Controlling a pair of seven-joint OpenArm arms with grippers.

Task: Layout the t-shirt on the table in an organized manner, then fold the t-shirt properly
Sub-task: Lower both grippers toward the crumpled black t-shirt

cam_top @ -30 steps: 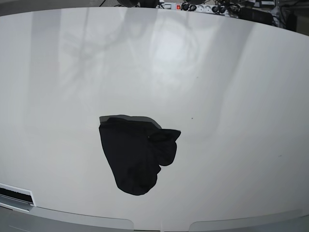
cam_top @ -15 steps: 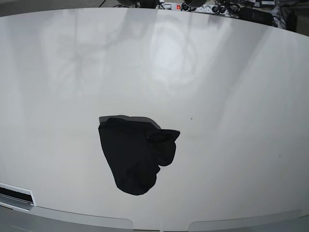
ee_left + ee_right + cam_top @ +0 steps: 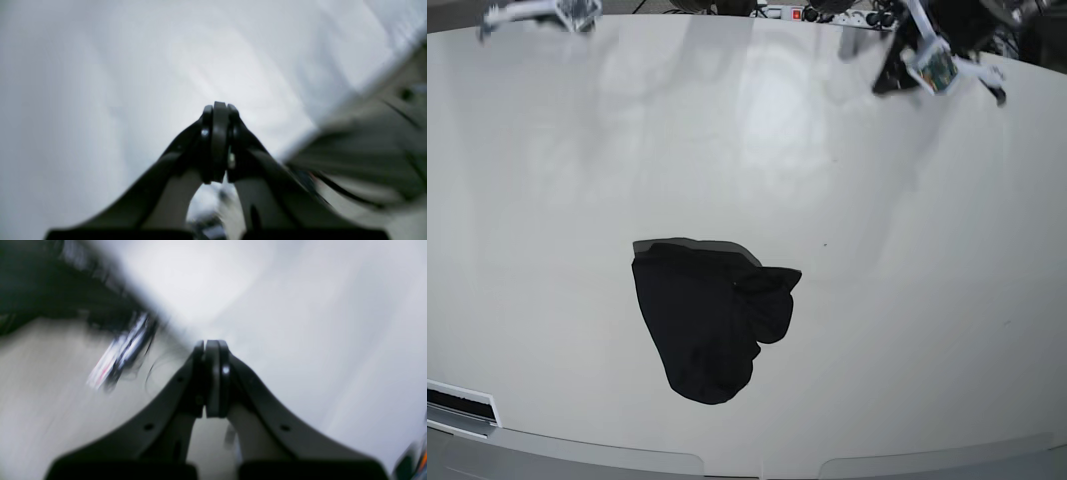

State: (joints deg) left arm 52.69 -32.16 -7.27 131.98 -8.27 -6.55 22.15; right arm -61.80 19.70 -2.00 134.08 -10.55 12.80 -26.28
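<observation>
Black t-shirt (image 3: 712, 320) lies crumpled in a heap on the white surface (image 3: 907, 300), toward the near edge & a bit left of centre in base view, nothing touching it. Left gripper (image 3: 218, 110) fingers pressed together w/ nothing between, over bare surface by its edge. Right gripper (image 3: 211, 348) likewise closed & empty; both wrist views blurred, both arms well apart from the shirt at the far edge.

Black t-shirt (image 3: 707, 325) — crumpled heap — on white table (image 3: 927, 250).
</observation>
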